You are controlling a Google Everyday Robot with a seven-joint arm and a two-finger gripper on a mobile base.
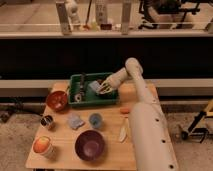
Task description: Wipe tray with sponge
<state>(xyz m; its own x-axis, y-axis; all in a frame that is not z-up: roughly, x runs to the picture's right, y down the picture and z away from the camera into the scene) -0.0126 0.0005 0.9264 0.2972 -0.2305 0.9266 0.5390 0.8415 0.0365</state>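
Camera view: pincer (103, 90) over rectangular tray (88, 104).

Over the right half of the green tray (85, 104) hangs the gripper (103, 90), its tip a blur against the sponge (94, 86). Whether the sponge touches the tray floor cannot be told. The forearm (119, 79) hides part of the tray's right end. Dark items (80, 84) at the tray's left are too blurred to name. The arm's white body (147, 135) covers the right side of the table (62, 134) and is cut off at the bottom edge.
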